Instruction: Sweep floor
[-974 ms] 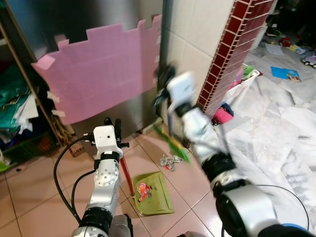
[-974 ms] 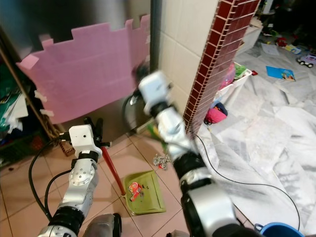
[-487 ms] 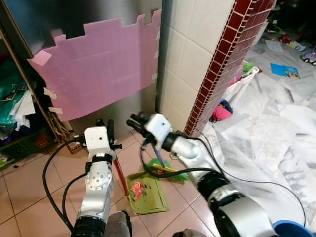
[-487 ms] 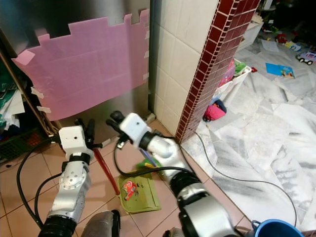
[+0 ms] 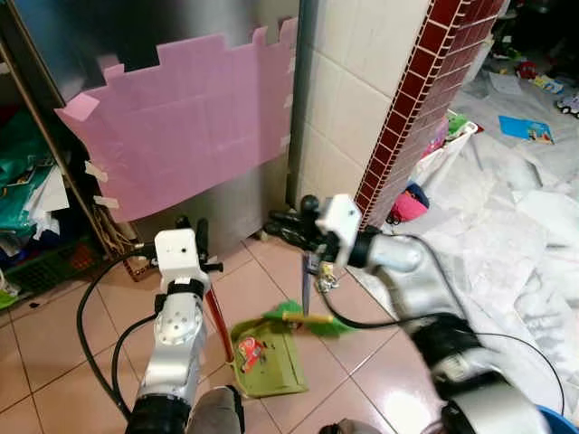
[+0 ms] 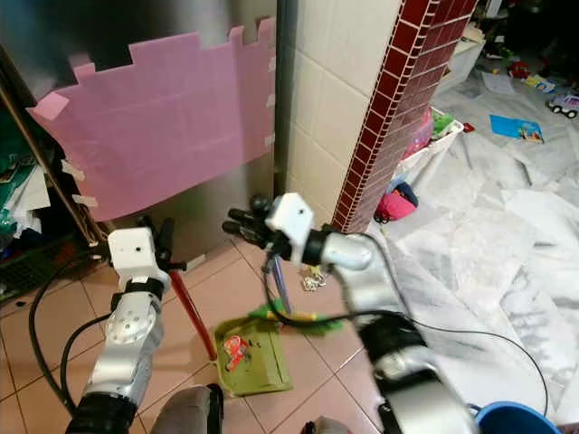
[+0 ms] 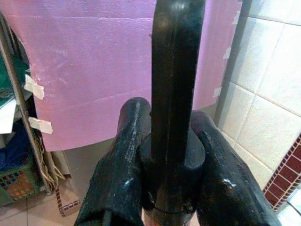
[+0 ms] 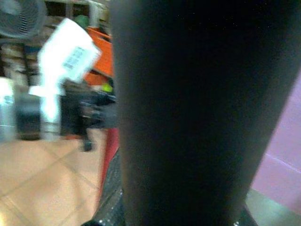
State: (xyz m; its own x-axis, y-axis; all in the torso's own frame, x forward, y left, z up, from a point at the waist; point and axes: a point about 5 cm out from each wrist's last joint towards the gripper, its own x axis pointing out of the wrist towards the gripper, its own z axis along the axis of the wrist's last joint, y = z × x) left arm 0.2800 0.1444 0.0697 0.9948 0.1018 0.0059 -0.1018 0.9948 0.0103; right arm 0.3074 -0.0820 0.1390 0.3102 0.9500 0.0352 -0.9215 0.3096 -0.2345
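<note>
A green dustpan (image 5: 270, 360) lies nearest on the tiled floor (image 5: 54, 362), its red handle (image 5: 215, 318) clamped by the left gripper (image 5: 188, 228), while the right gripper (image 5: 291, 222) grips the green broom (image 5: 306, 318) at the dustpan's far right edge.

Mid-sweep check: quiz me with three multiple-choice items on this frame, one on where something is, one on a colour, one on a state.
1. Where is the small pile of silvery litter?
A. inside the dustpan
B. on the tiles beyond the broom head
C. on the white sheets

2. The dustpan is:
A. green
B. blue
C. white

3. The left gripper is:
A. open
B. shut on the dustpan's handle
C. holding a cloth

Answers: 1 B, it lies past the green bristles; 2 A, green tray; 3 B, fingers clamp the handle.
</note>
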